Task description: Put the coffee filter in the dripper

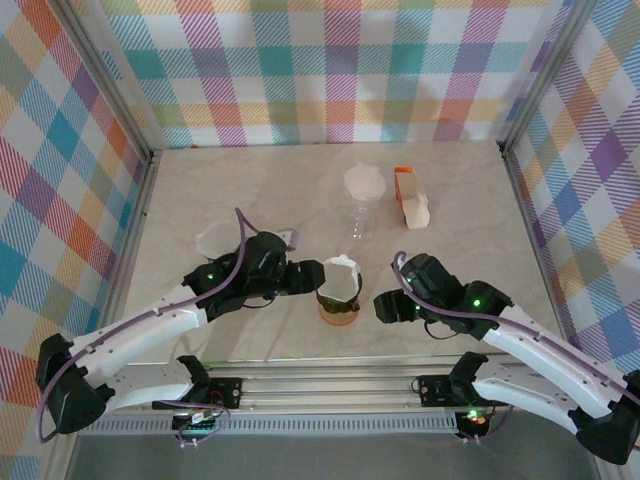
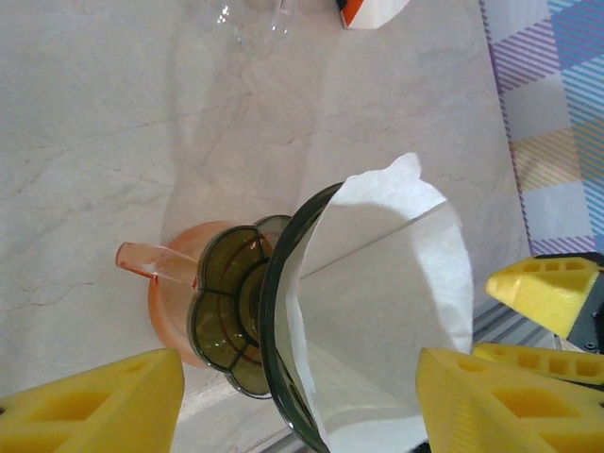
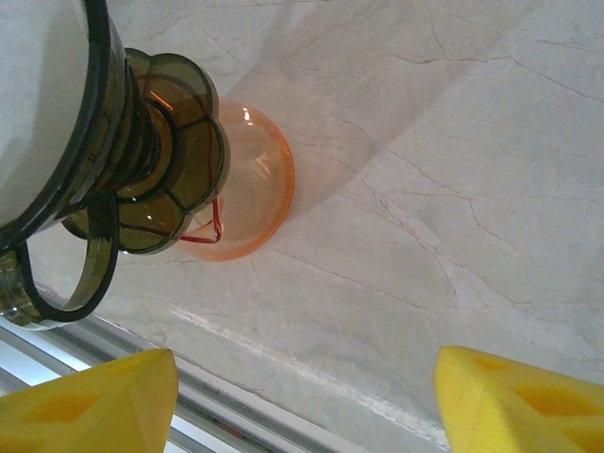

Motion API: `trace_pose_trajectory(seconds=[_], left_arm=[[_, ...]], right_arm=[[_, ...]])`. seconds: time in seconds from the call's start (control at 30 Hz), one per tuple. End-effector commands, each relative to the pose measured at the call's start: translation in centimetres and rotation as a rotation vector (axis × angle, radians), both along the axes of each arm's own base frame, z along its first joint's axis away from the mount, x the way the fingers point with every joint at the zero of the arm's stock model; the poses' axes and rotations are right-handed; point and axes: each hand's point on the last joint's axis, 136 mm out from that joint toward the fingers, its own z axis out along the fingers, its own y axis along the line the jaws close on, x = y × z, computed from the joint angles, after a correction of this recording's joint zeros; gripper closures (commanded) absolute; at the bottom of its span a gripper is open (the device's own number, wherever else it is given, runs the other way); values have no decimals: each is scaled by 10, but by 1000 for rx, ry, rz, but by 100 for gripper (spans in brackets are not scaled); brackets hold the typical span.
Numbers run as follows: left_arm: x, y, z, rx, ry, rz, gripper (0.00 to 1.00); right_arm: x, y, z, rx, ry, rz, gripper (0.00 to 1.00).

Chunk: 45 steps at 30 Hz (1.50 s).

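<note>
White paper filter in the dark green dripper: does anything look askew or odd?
Yes. The white paper filter sits lopsided in the dark green translucent dripper: one side pokes well above the rim, not seated flush.

Coffee filter (image 2: pixel 396 283): white matt paper. Dripper (image 2: pixel 231 321): glossy dark translucent, probably plastic. Orange base (image 3: pixel 255 189): glossy, see-through. Table (image 3: pixel 453 142): smooth marble-look, matt.

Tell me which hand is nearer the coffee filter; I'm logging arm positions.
Left. The left hand is right beside the coffee filter sitting in the dripper, open toward it. The right hand is apart, off the dripper's right side, also open.
</note>
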Motion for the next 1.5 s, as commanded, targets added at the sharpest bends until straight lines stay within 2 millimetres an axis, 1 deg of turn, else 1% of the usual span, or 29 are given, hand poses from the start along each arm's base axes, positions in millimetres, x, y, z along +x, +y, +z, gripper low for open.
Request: trace_pose_trajectory(seconds=[0.0,0.1,0.2,0.3,0.37,0.43,0.47,0.53,0.6,0.7,0.77,0.93,1.0,1.07,1.13,1.2,1.23,1.27,1.33,1.37,1.47], left_arm=[[1,16,27,15,-77,29,31],[4,37,42,63,-139,75,29],[13,69,59,89,-181,164,29],[21,111,79,76,-216,287,31],[24,142,91,90,-246,381,33],[26,172,95,127,-258,481,35],[27,187,94,142,-248,534,37],[29,209,90,136,-222,620,40],[31,231,81,117,-188,716,41],[37,265,56,88,-110,868,44],[39,287,35,36,-57,976,48],[35,329,-11,-73,34,1193,55],[37,337,-33,-128,91,1237,61],[40,343,-57,-201,154,1265,73],[46,343,-77,-249,207,1263,83],[53,340,-90,-284,235,1244,96],[56,337,-95,-307,245,1232,100],[61,335,-100,-334,251,1219,100],[62,331,-109,-360,284,1212,100],[68,331,-108,-374,262,1197,100],[71,324,-119,-396,298,1181,100]], right_arm=[[-1,-3,-2,15,-1,-26,28],[-2,-3,-5,19,4,-28,28],[-2,-1,-8,27,9,-28,28],[-2,1,-11,33,13,-21,28],[-2,2,-12,34,13,-18,28],[-3,3,-12,39,12,-13,28],[-2,4,-11,44,10,-12,28],[-2,5,-10,52,6,-7,28],[-2,6,-8,60,2,-3,28],[-1,9,-6,67,-6,7,28],[-1,10,-5,74,-10,9,28],[0,9,-1,87,-31,14,28],[-1,8,-1,89,-37,15,28],[-2,7,1,93,-46,17,28],[-2,6,1,93,-51,17,28],[-2,5,2,93,-58,16,28],[-2,5,2,95,-60,18,28],[-2,4,3,94,-64,18,28],[-1,4,4,97,-71,16,28],[-1,4,6,98,-76,15,28],[0,3,7,96,-85,13,28]])
